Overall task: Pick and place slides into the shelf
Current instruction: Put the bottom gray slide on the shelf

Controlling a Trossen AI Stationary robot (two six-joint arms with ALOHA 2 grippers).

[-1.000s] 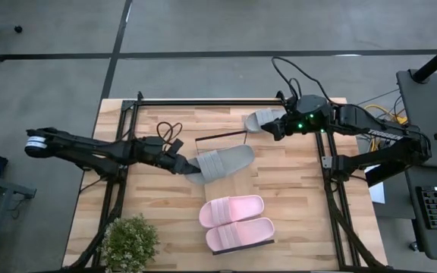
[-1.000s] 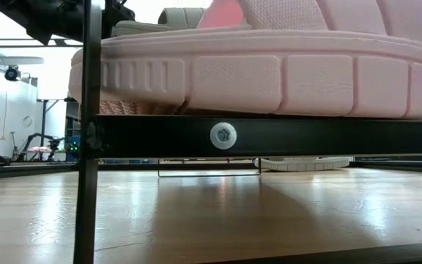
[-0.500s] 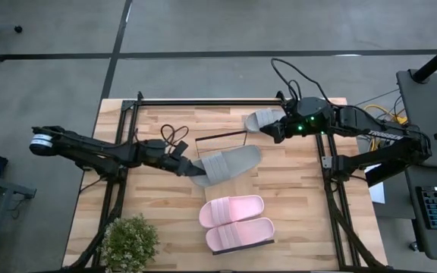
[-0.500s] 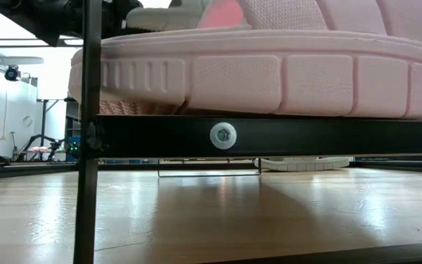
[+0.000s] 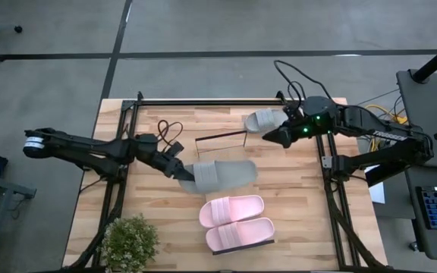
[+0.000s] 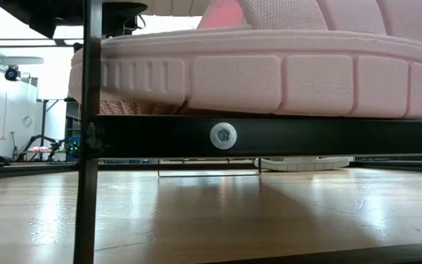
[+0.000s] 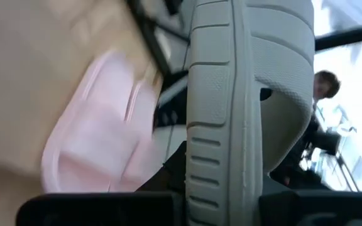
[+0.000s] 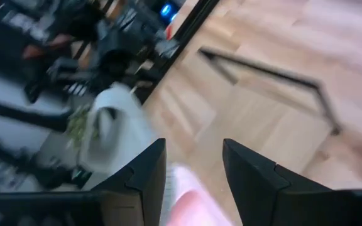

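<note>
As the left gripper clamps one end of a grey slide mid-table beside the pink pair, the right gripper hangs with fingers apart just beside the second grey slide near the far edge.

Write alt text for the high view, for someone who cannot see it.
The left gripper holds a grey slide by one end, just above the pink pair near the table's front edge. The right gripper is open beside the second grey slide at the back.
</note>
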